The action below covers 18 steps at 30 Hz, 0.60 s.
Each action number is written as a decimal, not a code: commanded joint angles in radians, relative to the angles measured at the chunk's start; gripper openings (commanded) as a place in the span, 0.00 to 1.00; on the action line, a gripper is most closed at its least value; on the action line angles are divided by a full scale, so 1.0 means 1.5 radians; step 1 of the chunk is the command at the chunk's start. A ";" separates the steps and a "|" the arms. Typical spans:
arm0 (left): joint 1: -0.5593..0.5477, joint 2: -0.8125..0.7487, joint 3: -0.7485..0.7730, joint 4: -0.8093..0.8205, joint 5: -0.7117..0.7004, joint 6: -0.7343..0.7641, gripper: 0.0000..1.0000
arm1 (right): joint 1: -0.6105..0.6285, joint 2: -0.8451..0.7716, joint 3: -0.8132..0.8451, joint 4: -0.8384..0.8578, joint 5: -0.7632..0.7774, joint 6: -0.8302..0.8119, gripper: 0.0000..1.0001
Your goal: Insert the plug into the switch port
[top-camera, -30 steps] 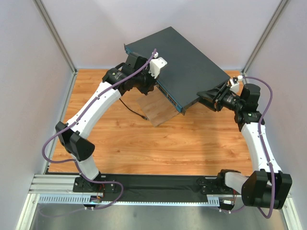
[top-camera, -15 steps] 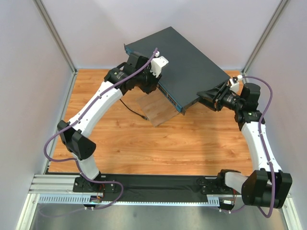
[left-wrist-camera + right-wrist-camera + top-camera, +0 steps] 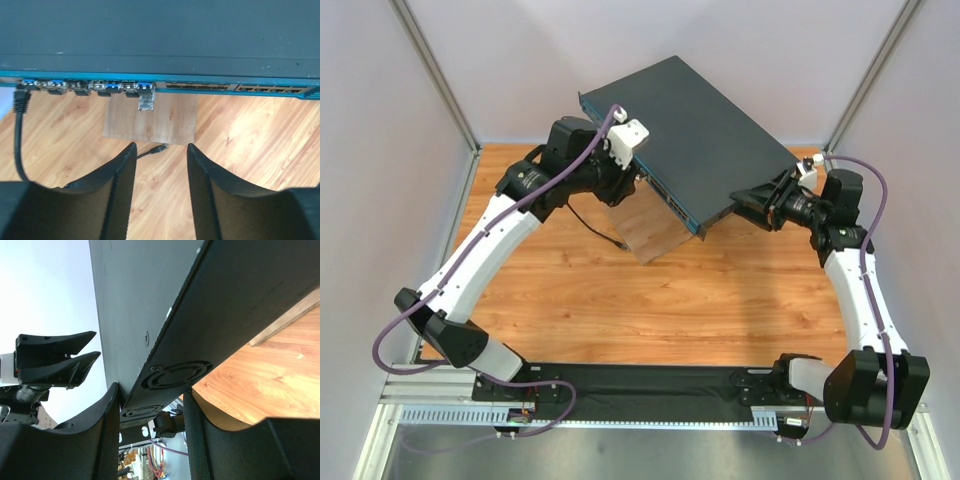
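Note:
The switch (image 3: pixel 695 135), a flat dark grey box with a teal front edge and a row of ports, is held tilted above the table. My right gripper (image 3: pixel 748 203) is shut on its right side edge; both fingers straddle the vented side (image 3: pixel 177 374). My left gripper (image 3: pixel 161 146) is open and empty, a little back from the port row (image 3: pixel 90 86). A black plug (image 3: pixel 21 100) sits in the leftmost port, its cable hanging down. A clear plug (image 3: pixel 145 102) hangs from a middle port. The cable's loose end (image 3: pixel 160 148) lies on the table.
A pale wooden board (image 3: pixel 645 235) lies on the orange-brown table (image 3: pixel 650 300) under the switch's front edge. The black cable (image 3: pixel 595 225) trails across the table beside it. Grey walls close in the left, back and right sides.
My left arm has swung back to the left and its gripper has drawn away from the switch's front. The right gripper and the switch have stayed put.

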<state>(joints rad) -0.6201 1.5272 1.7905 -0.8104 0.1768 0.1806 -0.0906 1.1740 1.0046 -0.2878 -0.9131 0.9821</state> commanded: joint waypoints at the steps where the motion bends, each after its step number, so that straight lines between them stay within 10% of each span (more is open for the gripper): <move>1: 0.009 -0.010 -0.010 -0.004 -0.012 -0.005 0.50 | 0.021 0.021 0.030 0.070 0.033 -0.155 0.00; 11: 0.018 0.056 0.025 0.026 -0.006 -0.030 0.13 | 0.021 0.031 0.039 0.057 0.033 -0.165 0.00; 18: 0.018 0.071 0.034 0.070 0.007 -0.041 0.12 | 0.021 0.033 0.039 0.052 0.031 -0.170 0.00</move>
<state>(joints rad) -0.5949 1.6489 1.7927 -0.7799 0.1707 0.1497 -0.0933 1.1915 1.0298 -0.3260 -0.9272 0.9512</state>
